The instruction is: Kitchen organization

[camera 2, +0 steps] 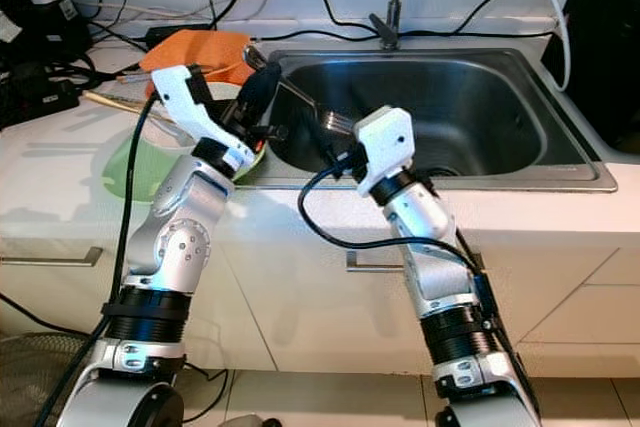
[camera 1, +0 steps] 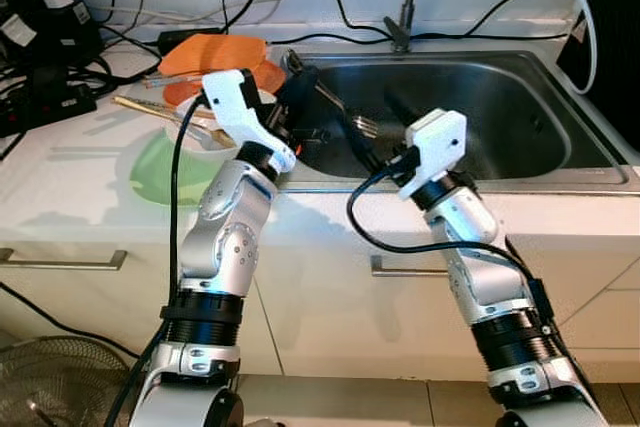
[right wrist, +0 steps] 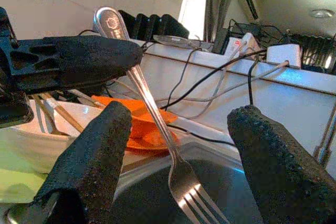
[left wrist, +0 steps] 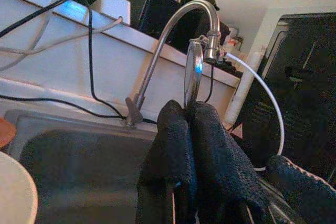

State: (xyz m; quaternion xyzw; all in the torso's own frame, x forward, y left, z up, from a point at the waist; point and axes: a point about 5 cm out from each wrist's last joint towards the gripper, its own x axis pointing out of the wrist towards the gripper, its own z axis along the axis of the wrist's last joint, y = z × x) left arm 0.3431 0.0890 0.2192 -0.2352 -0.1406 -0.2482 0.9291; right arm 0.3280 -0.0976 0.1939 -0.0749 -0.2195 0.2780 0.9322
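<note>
My left gripper (camera 1: 300, 95) is shut on the handle of a silver fork (camera 1: 345, 112), holding it in the air over the left edge of the steel sink (camera 1: 560, 175). The fork (right wrist: 157, 124) slants down, its tines pointing into the basin. In the left wrist view the rounded handle end (left wrist: 193, 72) sticks out past the closed fingertips (left wrist: 178, 124). My right gripper (right wrist: 182, 114) is open over the sink, one finger on each side of the fork's tine end without touching it.
An orange plate (camera 1: 215, 52), a green plate (camera 1: 155, 175) and a white bowl (right wrist: 52, 121) with utensils and chopsticks (camera 1: 150, 107) lie on the counter left of the sink. Power strips and cables (camera 1: 45, 97) crowd the far left. The faucet (camera 1: 405, 7) stands behind the basin.
</note>
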